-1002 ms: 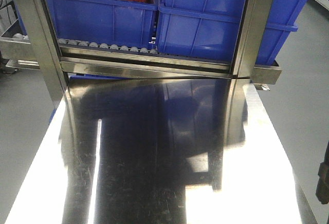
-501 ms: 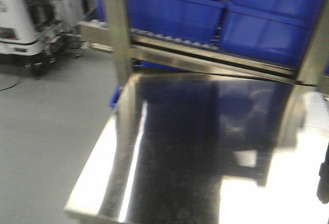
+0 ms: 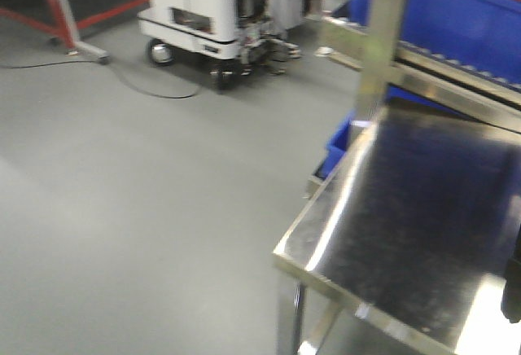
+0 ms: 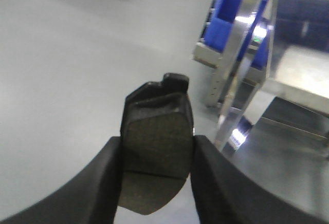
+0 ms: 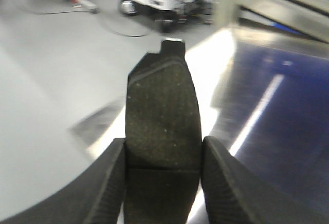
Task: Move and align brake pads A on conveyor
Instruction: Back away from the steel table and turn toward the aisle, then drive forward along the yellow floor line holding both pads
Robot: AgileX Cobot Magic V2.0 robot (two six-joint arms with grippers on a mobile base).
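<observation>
While the left gripper (image 4: 157, 154) is pinching one brake pad (image 4: 156, 124) out beyond the edge of the steel table (image 4: 303, 64), the right gripper (image 5: 163, 157) is clamping a second pad (image 5: 162, 100) above that table's shiny edge (both pads are showing their rough dark faces).

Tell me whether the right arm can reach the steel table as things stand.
Probably yes. The right claw, shut on a brake pad, hangs right by the steel table at its edge, and nothing shows between them. How high it sits above the top I cannot tell.
</observation>
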